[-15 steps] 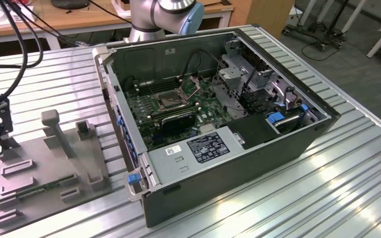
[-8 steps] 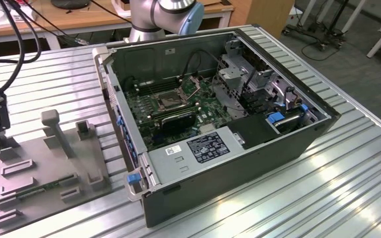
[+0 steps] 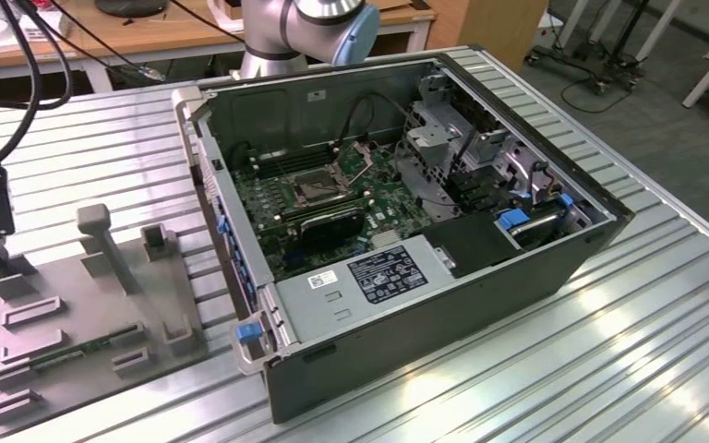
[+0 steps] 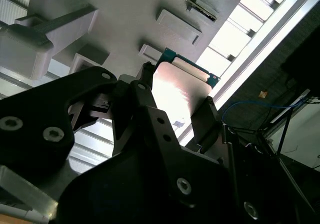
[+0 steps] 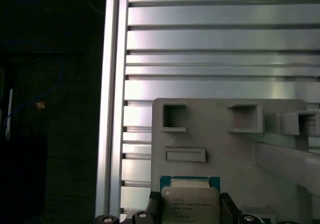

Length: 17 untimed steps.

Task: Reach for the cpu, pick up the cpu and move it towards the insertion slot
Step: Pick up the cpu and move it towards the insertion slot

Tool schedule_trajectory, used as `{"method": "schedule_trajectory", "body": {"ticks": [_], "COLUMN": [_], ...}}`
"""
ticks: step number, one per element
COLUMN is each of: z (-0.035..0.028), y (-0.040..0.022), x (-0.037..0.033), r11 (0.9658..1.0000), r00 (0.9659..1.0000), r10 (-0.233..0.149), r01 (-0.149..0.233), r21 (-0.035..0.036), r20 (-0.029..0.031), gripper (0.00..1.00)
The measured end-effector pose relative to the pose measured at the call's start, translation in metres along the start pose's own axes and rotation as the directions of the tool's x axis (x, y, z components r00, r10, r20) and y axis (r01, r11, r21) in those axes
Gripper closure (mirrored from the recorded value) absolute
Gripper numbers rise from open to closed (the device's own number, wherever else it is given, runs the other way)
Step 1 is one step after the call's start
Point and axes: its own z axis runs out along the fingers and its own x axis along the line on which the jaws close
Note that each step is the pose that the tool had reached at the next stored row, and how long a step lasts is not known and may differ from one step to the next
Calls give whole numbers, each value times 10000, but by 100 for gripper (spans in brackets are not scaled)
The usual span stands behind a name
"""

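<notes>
At the far left of the exterior view, the black jaws hang over the back left corner of a grey tray (image 3: 96, 314) of pegs and pockets that lies flat on the ribbed metal desk (image 3: 601, 351). Both wrist views show the jaws clamped on the cpu (image 5: 190, 204), one finger on each of two opposite edges. Its silvery top face with the green rim faces the first wrist camera. In the second wrist view the cpu (image 4: 177, 89) catches a bright glare between the dark fingers, with the tray (image 4: 125, 14) behind it. The chip hangs well clear of the tray. A thin green stick (image 3: 78, 349) lies in a groove near the tray's front.

Just beside the tray's right side stands an open black case (image 3: 453, 314), lying on its side with the inside showing. On the green board (image 3: 386, 198) inside, the slot (image 3: 309, 189) sits left of centre, a square metal frame with a dark middle. It is well apart from the jaws and the cpu, with the case wall and most of the tray between them.

Behind the case, the grey arm (image 3: 311, 23) rises at the top edge of the view.
</notes>
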Motion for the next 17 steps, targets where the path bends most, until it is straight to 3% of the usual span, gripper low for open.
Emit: {"method": "schedule_trajectory", "body": {"ticks": [1,9,17], "z": [-35,-72,-150], "y": [2,4,8], "x": [0,0,-1], "r11": [10000,10000,10000], "r00": [10000,10000,10000], "r10": [0,0,0], "r01": [0,0,0], "r21": [1,1,0], "r20": [-1,-1,0], "gripper": [46,46,46]}}
